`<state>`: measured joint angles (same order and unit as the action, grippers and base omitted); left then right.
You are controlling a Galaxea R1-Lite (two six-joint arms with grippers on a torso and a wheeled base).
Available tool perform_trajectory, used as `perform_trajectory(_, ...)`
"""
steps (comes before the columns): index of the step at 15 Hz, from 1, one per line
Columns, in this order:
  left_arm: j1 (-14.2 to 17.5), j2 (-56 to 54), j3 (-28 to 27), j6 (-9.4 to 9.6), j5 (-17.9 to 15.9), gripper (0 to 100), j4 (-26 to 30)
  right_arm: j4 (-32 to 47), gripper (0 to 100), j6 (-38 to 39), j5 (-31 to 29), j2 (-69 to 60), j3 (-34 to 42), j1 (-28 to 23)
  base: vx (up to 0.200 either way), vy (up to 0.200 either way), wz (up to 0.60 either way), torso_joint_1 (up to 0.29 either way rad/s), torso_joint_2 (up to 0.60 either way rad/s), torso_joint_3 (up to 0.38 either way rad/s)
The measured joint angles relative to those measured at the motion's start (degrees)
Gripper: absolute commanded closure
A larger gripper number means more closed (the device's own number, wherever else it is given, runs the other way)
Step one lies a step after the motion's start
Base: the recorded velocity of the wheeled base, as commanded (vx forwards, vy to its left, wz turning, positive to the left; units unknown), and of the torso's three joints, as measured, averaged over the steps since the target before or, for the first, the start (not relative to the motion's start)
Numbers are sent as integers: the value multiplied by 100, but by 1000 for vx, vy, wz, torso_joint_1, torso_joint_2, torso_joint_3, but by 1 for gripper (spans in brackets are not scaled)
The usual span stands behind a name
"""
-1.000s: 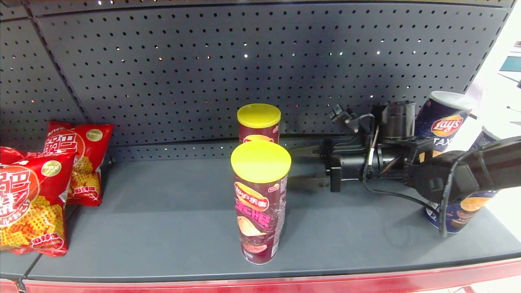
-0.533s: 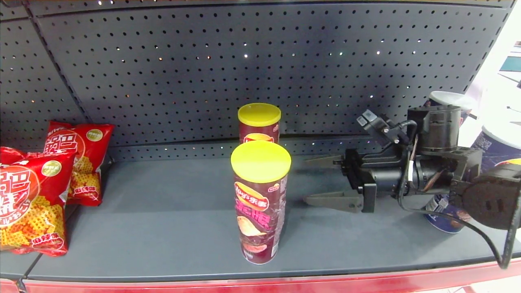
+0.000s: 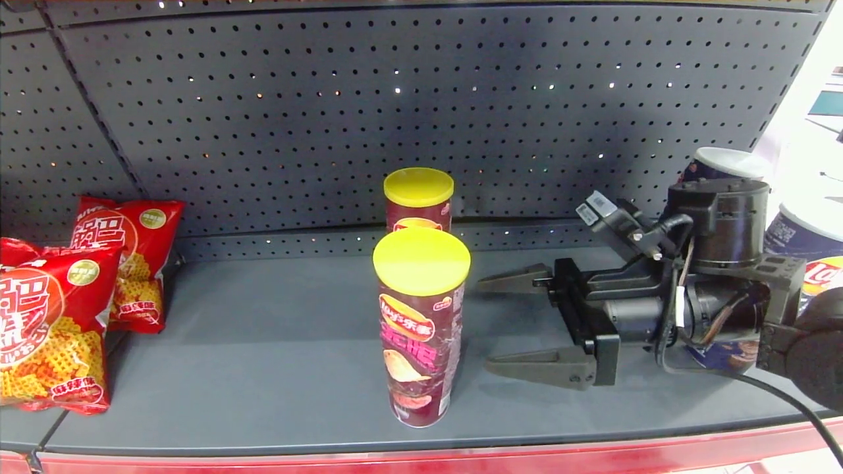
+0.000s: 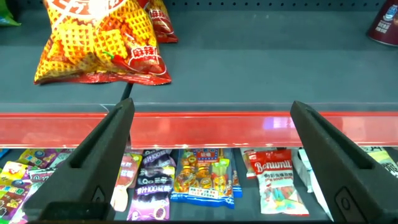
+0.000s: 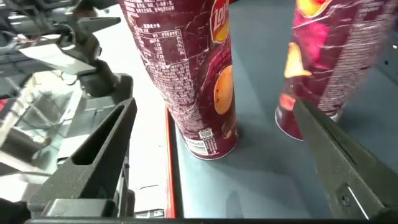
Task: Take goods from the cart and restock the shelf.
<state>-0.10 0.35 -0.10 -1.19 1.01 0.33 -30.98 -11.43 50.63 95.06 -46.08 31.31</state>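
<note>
Two maroon chip cans with yellow lids stand upright on the grey shelf (image 3: 263,342). The front can (image 3: 421,329) is near the shelf's edge and the rear can (image 3: 419,197) is by the back panel. My right gripper (image 3: 487,326) hovers just right of the front can, open and empty, with its fingers (image 3: 533,365) pointing left and not touching the can. The right wrist view has the front can (image 5: 202,81) and rear can (image 5: 329,56) ahead of the open right gripper (image 5: 214,106). My left gripper (image 4: 212,106) is open and empty, low before the shelf's red front rail (image 4: 205,127).
Red snack bags (image 3: 59,329) (image 3: 135,257) lean at the shelf's left end. Blue chip cans (image 3: 724,164) (image 3: 807,240) stand at the right end behind my right arm. A perforated back panel (image 3: 395,112) closes the rear. Packets (image 4: 202,177) fill the lower shelf.
My right gripper has drawn back to the right and toward the shelf's front, away from the rear can, with its fingers still spread wide. Both cans stayed put.
</note>
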Motion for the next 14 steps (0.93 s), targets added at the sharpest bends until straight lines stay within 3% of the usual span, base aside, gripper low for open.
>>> perform_trajectory(4,0,0,0,0,2,0,0,-2,0,22,-645,2,74,276,0,0,0,0,0,0)
perform_trajectory(14,0,0,0,-2,0,0,0,11,0,139,-1159,207,-127,747,0,0,0,0,0,0)
